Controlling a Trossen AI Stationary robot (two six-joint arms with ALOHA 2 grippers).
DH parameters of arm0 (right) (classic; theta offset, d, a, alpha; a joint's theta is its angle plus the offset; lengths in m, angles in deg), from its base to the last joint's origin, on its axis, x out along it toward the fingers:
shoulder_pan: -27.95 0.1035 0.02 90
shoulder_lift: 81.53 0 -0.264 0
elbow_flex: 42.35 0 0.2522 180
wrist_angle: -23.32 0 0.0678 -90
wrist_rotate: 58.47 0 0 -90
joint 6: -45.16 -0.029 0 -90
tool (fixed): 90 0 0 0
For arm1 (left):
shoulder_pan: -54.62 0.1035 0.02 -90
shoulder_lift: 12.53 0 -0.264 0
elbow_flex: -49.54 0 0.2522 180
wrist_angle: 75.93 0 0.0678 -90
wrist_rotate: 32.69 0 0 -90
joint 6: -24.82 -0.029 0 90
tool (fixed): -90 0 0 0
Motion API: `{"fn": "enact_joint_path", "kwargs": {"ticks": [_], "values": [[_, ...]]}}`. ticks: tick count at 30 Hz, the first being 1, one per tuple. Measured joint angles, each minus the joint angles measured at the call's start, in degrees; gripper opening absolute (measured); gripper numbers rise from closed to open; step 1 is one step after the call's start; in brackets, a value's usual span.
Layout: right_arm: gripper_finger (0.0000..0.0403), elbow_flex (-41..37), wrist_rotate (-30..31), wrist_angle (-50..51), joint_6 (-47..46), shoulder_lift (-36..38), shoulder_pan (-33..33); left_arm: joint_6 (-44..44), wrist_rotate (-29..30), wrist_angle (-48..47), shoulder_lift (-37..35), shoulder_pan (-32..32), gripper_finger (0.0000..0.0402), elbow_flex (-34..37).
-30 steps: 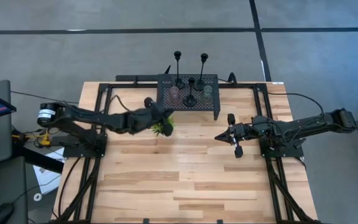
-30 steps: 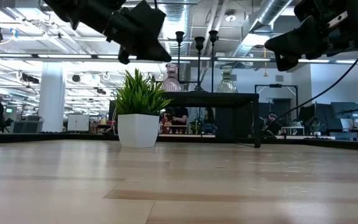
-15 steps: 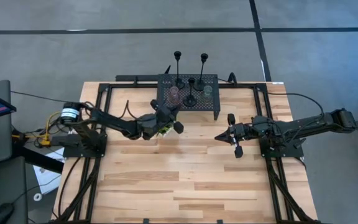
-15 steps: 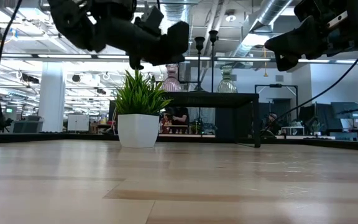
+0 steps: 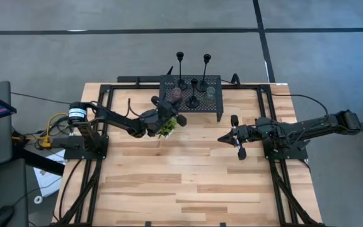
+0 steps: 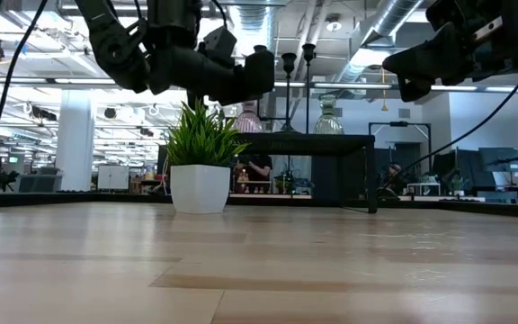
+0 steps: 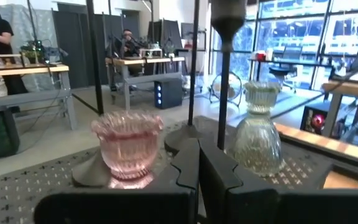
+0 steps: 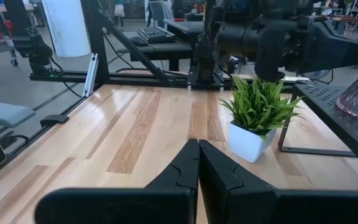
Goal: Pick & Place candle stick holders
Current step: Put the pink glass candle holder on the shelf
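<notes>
Candle stick holders (image 5: 193,89) stand upright on the black mesh rack (image 5: 216,112) straight ahead of the left end effector (image 5: 180,119) (fingers pressed together, empty), far nearer than the right end effector (image 5: 222,139), likewise closed.

Both arms (image 5: 115,120) are dark, slim and jointed — matte black links with black cables looped alongside. The left arm carries a round silver-and-black joint cap (image 5: 75,111) with yellow and orange wires beside it. Each gripper's fingers (image 7: 185,171) are black, angular plastic — faceted, with flat inner faces.
</notes>
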Motion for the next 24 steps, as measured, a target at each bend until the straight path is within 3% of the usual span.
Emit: {"fn": "enact_joint_path", "kwargs": {"ticks": [17, 24], "values": [[0.0000, 0.0, 0.0, -0.3, 1.2, 0.0, 0.0, 0.0, 0.0, 1.6, 0.0, 2.3, 0.0003, -1.3], [0.0000, 0.0, 0.0, -0.3, 1.2, 0.0, 0.0, -1.5, 2.6, 1.4, 0.0, 2.3, 0.0003, -1.3]]}}
